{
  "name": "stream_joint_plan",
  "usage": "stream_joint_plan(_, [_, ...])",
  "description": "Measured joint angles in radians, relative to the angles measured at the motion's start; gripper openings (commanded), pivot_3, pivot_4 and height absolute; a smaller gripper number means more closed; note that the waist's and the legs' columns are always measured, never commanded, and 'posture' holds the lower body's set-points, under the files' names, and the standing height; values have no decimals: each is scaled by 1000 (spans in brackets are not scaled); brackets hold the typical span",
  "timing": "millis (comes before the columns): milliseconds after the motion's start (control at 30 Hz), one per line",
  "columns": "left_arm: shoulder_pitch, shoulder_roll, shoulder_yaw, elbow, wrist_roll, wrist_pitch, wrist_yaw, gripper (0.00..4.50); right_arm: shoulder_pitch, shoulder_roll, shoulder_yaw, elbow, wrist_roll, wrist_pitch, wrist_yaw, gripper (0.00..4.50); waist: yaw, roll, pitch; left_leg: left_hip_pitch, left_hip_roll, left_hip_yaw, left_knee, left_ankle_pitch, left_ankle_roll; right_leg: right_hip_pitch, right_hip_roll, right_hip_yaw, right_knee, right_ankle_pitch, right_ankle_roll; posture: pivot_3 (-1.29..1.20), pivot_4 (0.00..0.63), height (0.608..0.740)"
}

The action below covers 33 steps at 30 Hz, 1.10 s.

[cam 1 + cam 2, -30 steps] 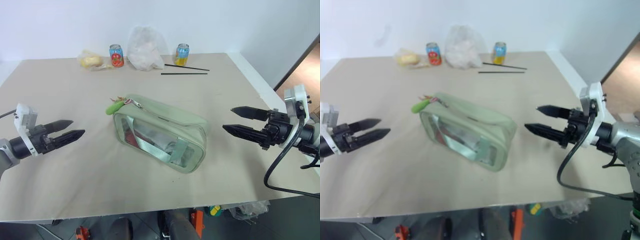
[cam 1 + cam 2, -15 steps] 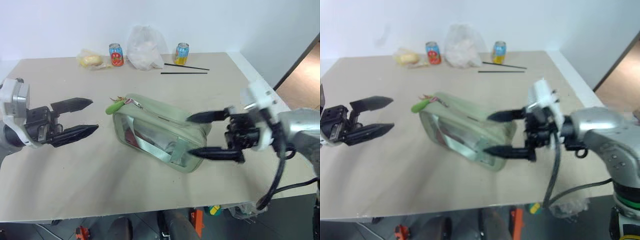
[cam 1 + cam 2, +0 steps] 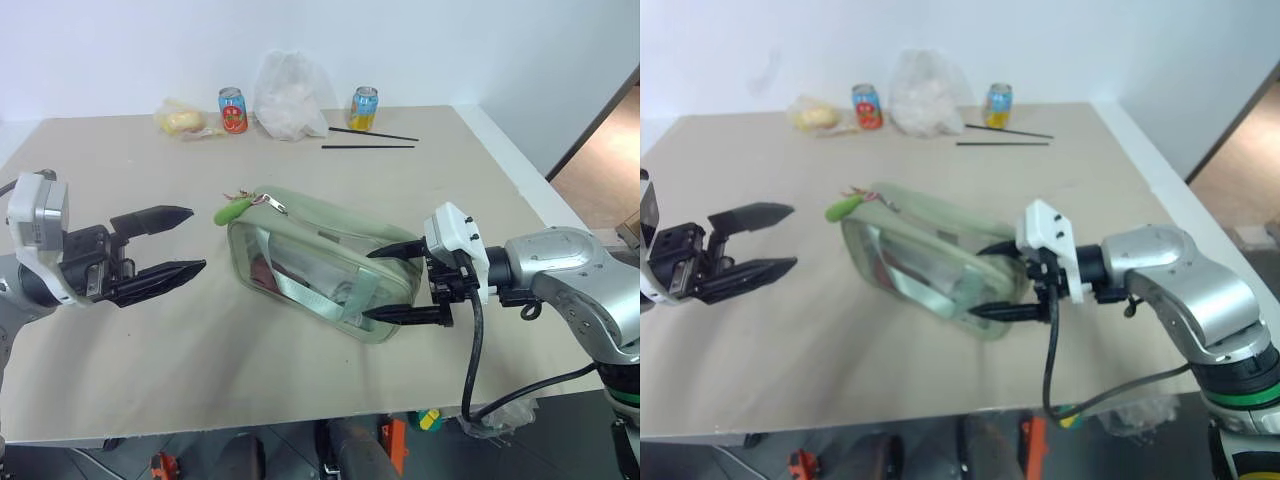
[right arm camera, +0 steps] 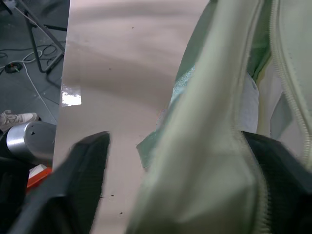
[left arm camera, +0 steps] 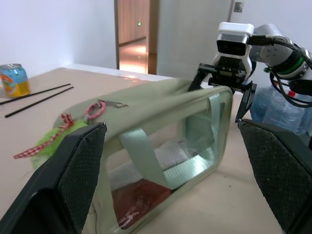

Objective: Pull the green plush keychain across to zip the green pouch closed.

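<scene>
The green pouch lies in the middle of the table, its clear window facing me and its zipper along the top. The green plush keychain hangs off the zipper pull at the pouch's left end, resting on the table. My right gripper straddles the pouch's right end, one finger over the top edge and one low at the front; in the right wrist view a strip of table shows between a finger and the pouch. My left gripper hovers open to the left of the pouch, pointing at it, near the keychain.
Along the table's far edge stand two drink cans, a white plastic bag and a yellow item in a wrapper. Two black sticks lie behind the pouch. The table's right edge runs close to my right arm.
My right gripper swung in from the right, came around the pouch's right end and widened its jaws. My left gripper moved right toward the pouch and rose a little.
</scene>
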Motion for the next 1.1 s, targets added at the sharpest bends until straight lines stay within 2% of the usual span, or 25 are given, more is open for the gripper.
stream_joint_plan(67, [23, -3, 15, 0, 0, -2, 15, 4500, -1, 12, 7, 24, -17, -23, 15, 2542, 0, 0, 0, 0, 0, 0, 0, 0, 0, 0, 0, 0, 1, 0, 0, 0, 150, 740])
stream_joint_plan(100, [25, -5, 22, 0, 0, -3, 19, 4500, -1, 14, 7, 31, -21, -29, 23, 1984, 1, 0, 0, 0, 0, -1, 1, 0, 0, 0, 0, -1, 1, 0, 0, 0, 150, 740])
stream_joint_plan(133, [27, -5, 30, 0, -1, -4, 26, 4500, -3, 19, 8, 39, -29, -37, 31, 1766, 2, 0, 0, 0, 0, -1, 1, 0, 0, 0, 0, -1, 1, 0, 0, 0, 150, 740])
stream_joint_plan(300, [48, -30, 89, 36, -23, -4, 74, 4500, -12, 29, 49, 92, -87, -118, 104, 85, 1, 0, 0, 0, 0, 0, 3, 0, 0, 1, 0, 0, 1, 1, 0, 0, 150, 740])
stream_joint_plan(367, [57, -37, 117, 65, -34, -4, 96, 4500, -40, 37, 74, 132, -135, -180, 136, 30, -1, 0, 0, 0, 1, 0, 4, 0, 0, 1, 1, 0, 1, 2, -1, 0, 150, 740])
stream_joint_plan(667, [76, -79, 205, 195, -105, 18, 206, 4500, -304, 195, 195, 450, -346, -474, 274, 30, -1, 0, 0, 0, 8, 0, 7, 0, 0, 1, 9, -1, 2, 6, -5, 0, 150, 740])
stream_joint_plan(867, [164, -109, 225, 144, -129, 33, 249, 4500, -377, 263, 206, 589, -368, -576, 374, 30, 0, 0, 0, -1, 10, 1, 7, -1, -1, -1, 7, 0, 2, 5, -7, 0, 150, 740])
stream_joint_plan(1100, [240, -118, 230, 77, -176, 66, 273, 4500, -399, 338, 207, 707, -370, -610, 400, 30, -1, 0, 0, 0, 12, 1, 8, -1, -1, -1, 9, 0, 2, 6, -9, 0, 150, 740])
